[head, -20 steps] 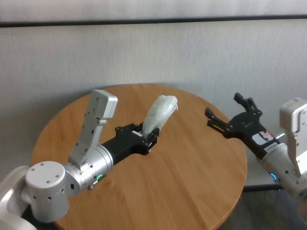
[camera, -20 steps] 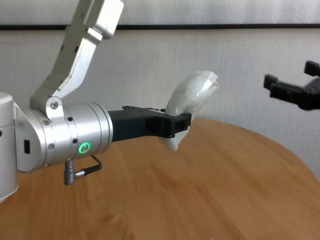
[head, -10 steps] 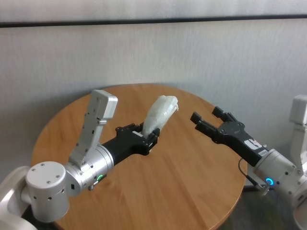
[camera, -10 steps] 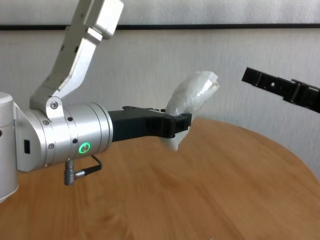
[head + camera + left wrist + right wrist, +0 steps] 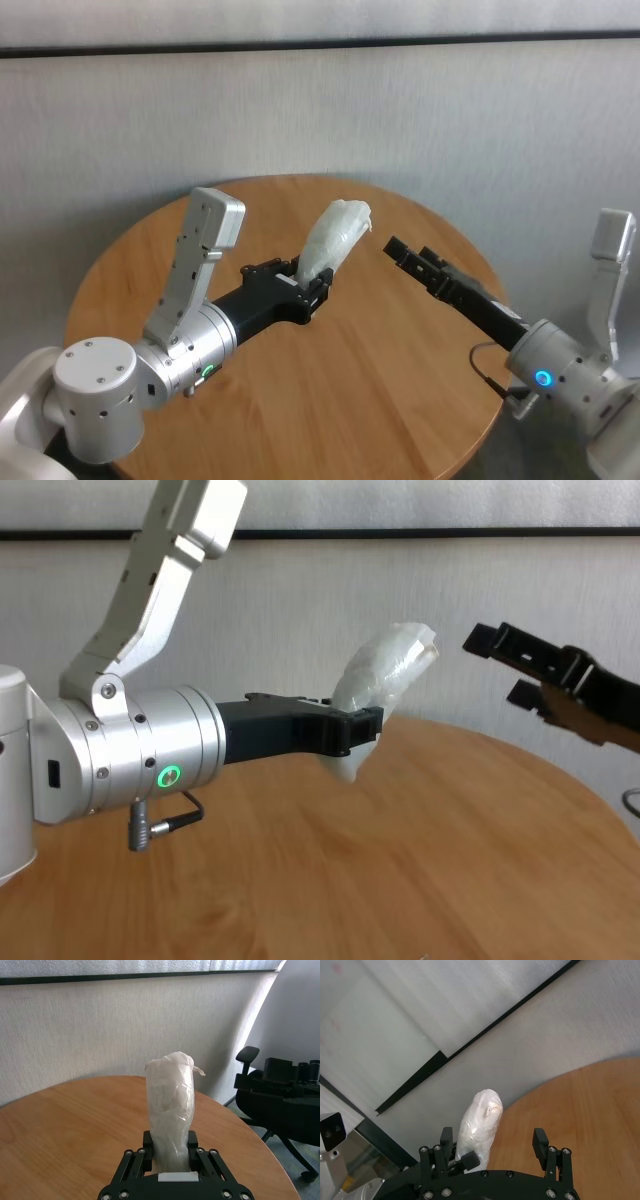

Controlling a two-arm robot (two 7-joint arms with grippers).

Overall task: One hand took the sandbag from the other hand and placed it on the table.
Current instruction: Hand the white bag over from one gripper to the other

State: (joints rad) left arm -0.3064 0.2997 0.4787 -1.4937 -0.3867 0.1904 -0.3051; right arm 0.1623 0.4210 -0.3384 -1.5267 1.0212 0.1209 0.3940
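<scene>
Above the table (image 5: pixel 400 400), left gripper (image 5: pixel 312 288) clamps sandbag (image 5: pixel 333 238); right gripper (image 5: pixel 410 258), spread, apparently apart.

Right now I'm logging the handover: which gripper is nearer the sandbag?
Left. The left gripper is shut on the lower end of the sandbag, holding it above the table. The right gripper is open, beside the bag, not touching.
</scene>
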